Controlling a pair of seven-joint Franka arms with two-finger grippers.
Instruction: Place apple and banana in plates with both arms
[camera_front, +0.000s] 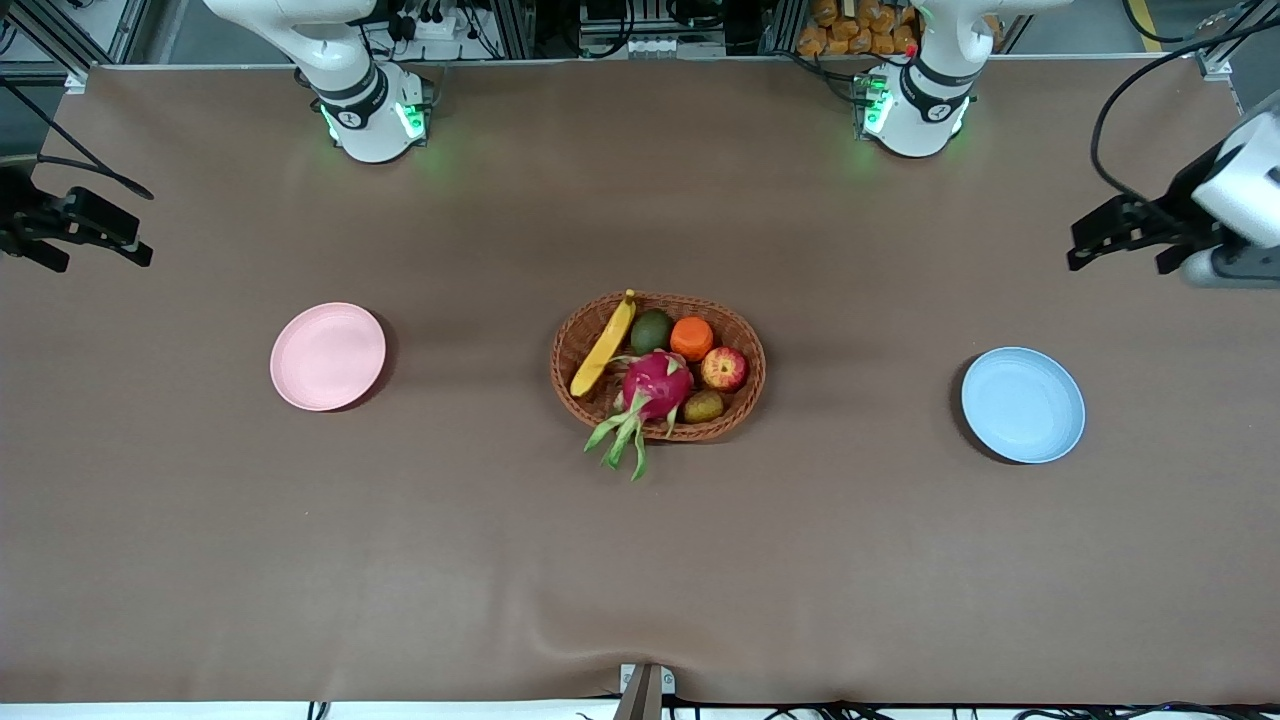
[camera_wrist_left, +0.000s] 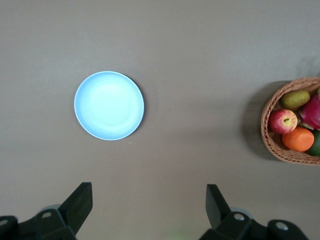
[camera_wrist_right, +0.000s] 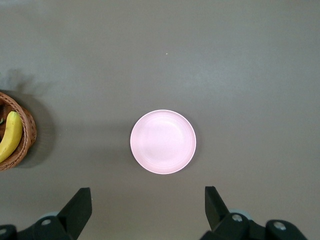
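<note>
Wicker basket (camera_front: 657, 366), frame centre: apple (camera_front: 724, 369), banana (camera_front: 604, 345) inside. Pink plate (camera_front: 327, 356), blue plate (camera_front: 1022, 404) bare. Left hand (camera_front: 1115, 235), right hand (camera_front: 75, 230): fingers apart, empty. Nothing placed.

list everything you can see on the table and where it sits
wicker basket: 1, brown, mid-table between the plates
banana: 1, yellow, in the basket, toward the right arm's end
apple: 1, red and yellow, in the basket, toward the left arm's end
orange: 1, in the basket beside the apple
dragon fruit: 1, magenta, in the basket, leaves over the rim
avocado: 1, dark green, in the basket
kiwi: 1, olive-brown, in the basket
pink plate: 1, bare, toward the right arm's end
blue plate: 1, bare, toward the left arm's end
left gripper: open, above the table by the blue plate
right gripper: open, above the table by the pink plate
</note>
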